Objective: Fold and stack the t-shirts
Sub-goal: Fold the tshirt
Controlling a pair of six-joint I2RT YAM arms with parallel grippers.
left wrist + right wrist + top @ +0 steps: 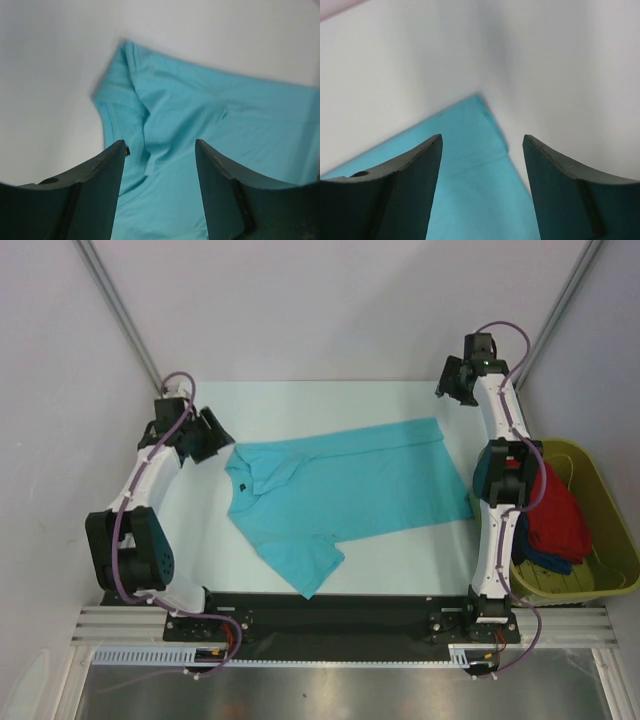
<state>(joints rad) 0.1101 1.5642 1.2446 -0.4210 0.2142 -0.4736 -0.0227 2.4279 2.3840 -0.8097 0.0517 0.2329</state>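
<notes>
One red shirt (556,517) and one dark blue shirt (535,562) sit in the tub (612,540) nearest us; the turquoise shirt (350,490) lies spread on the table (400,555), collar label (127,150) unreadable; beyond, our left gripper (160,145) and right gripper (482,137) gape empty.

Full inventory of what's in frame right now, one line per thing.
turquoise t-shirt: 1, turquoise, spread on the table, collar toward the left
red t-shirt: 1, red, bunched in the tub
dark blue t-shirt: at least 1, dark blue, in the tub beside and below the red one
tub: 1, olive-green, right of the table
table: 1, white, under the turquoise t-shirt
left gripper: 1, dark, open, at the collar end
right gripper: 1, dark, open, at the far hem corner
</notes>
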